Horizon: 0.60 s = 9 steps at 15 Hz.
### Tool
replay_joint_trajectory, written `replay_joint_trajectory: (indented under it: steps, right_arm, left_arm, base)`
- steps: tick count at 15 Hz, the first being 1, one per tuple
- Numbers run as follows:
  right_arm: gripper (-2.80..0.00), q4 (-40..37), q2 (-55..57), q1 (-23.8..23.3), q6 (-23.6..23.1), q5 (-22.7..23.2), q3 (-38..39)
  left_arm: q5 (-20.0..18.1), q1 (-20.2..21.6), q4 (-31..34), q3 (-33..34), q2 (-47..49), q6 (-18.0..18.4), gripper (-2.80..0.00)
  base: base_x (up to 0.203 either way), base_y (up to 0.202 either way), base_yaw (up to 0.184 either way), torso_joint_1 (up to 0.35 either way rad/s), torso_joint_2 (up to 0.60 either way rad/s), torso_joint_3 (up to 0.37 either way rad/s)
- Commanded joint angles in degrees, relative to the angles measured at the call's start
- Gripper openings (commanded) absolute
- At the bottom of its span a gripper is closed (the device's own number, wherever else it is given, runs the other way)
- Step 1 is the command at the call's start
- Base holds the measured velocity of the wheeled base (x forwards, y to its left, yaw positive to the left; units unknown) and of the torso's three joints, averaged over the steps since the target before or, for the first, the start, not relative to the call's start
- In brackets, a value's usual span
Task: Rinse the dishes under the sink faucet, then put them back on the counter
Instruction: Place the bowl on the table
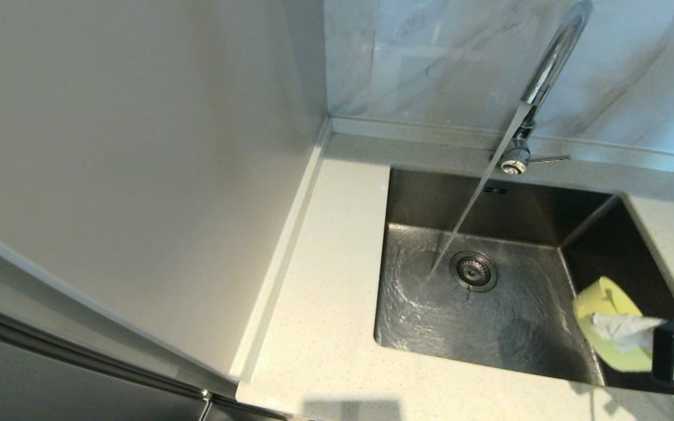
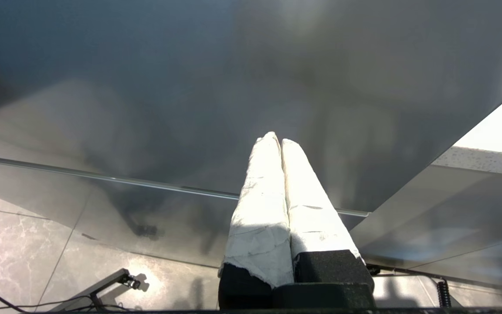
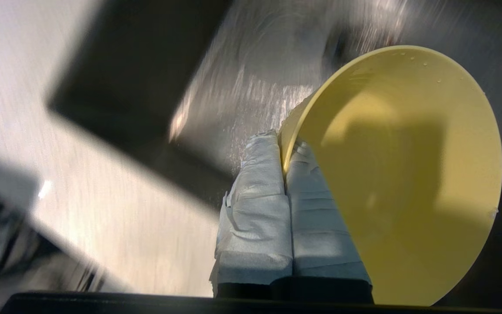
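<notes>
The right gripper (image 1: 600, 324), fingers clamped on the yellow bowl (image 1: 609, 304) rim, is holding it tilted over the sink (image 1: 430, 193); it should drain before leaving. The left gripper (image 2: 281, 144) is sitting parked, fingers together.

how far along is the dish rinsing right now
Done: faucet running, and the right claw has gripped the yellow bowl by its rim. In hand: bowl held tilted at the sink right side, beside the stream. Left: return it to the counter.

Faucet (image 1: 550, 64) top and right arm cut off
</notes>
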State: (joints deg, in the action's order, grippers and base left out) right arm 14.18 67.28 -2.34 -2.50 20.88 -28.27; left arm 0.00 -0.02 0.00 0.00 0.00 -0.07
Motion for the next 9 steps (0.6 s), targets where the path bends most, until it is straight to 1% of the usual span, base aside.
replay_joint_trajectory:
  steps: [1,3,4,5,6,7,9]
  right_arm:
    - [-2.8,6.04,-4.31,-0.07,0.47,-0.47,-5.91]
    - [-2.8,7.86,-4.73,-0.34,1.12,-5.13,-12.8]
    - [-2.8,8.35,-3.21,-0.95,0.94,-6.65,-14.04]
    - [-2.8,8.53,-0.94,-1.55,-0.22,-7.2,-14.56]
    - [-2.8,8.67,1.7,-2.49,-2.62,-7.53,-15.26]
    - [-2.8,9.24,5.18,-3.95,-6.1,-7.71,-16.33]
    - [-2.8,13.32,13.74,-7.27,-15.17,-7.91,-19.76]
  left_arm:
    - [0.0,0.02,0.0,0.0,0.0,0.0,-2.8]
    - [0.0,0.02,0.0,0.0,0.0,-0.01,-2.8]
    - [0.0,0.02,0.0,0.0,0.04,-0.01,-2.8]
    - [0.0,0.02,0.0,0.0,0.0,-0.01,-2.8]
    - [0.0,0.02,0.0,0.0,0.08,-0.01,-2.8]
    - [0.0,0.02,0.0,0.0,0.0,-0.01,-2.8]
    - [0.0,0.02,0.0,0.0,0.0,-0.01,-2.8]
  base:
    - [0.0,0.0,0.0,0.0,0.0,0.0]
    - [0.0,0.0,0.0,0.0,0.0,0.0]
    - [0.0,0.0,0.0,0.0,0.0,0.0]
    - [0.0,0.0,0.0,0.0,0.0,0.0]
    - [0.0,0.0,0.0,0.0,0.0,0.0]
    - [0.0,0.0,0.0,0.0,0.0,0.0]
    - [0.0,0.0,0.0,0.0,0.0,0.0]
